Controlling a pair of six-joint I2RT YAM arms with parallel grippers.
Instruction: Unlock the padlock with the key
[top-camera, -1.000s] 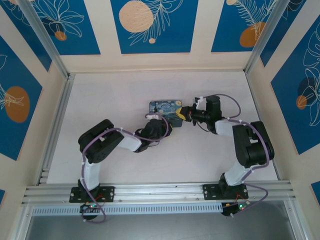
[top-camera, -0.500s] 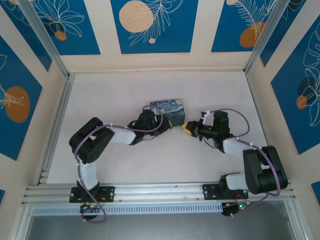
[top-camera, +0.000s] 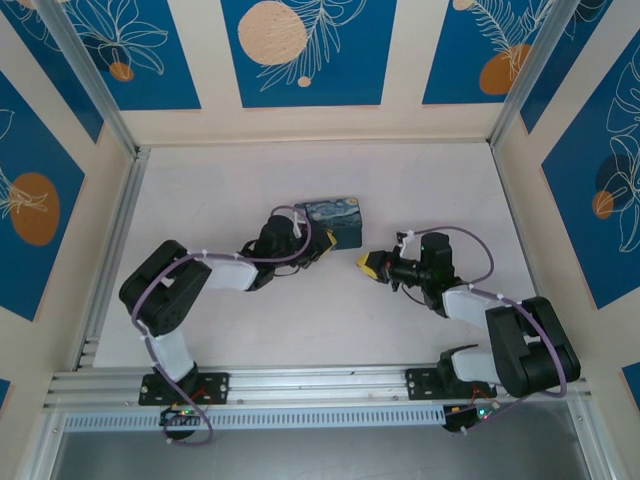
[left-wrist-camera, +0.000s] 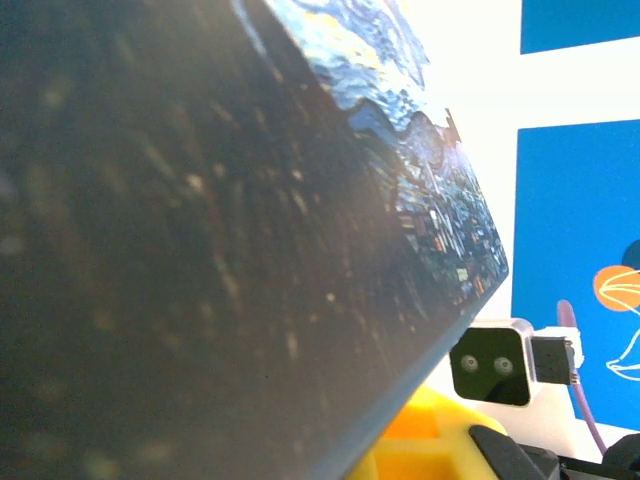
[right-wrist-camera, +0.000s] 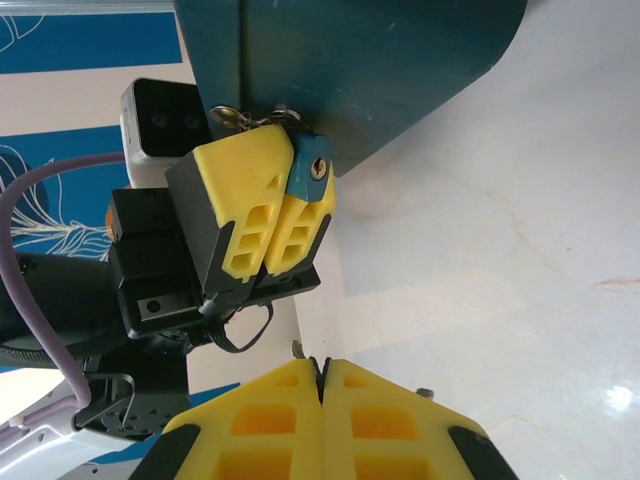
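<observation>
Left gripper (right-wrist-camera: 285, 175) clamped on padlock (right-wrist-camera: 312, 166) at tin (right-wrist-camera: 380, 70) edge, mid-table (top-camera: 200, 190). Right gripper (right-wrist-camera: 322, 385) fingers pressed together, near, just right of centre. Cannot make out key.

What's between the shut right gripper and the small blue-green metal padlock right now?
Only bare white table, by the top view. The right wrist view shows the padlock pinched in the left gripper.

You see a pale, glossy table (top-camera: 430, 180) across the middle of the frame. Just above its centre is a blue painted tin (top-camera: 338, 218), flat or tipped you cannot tell.
</observation>
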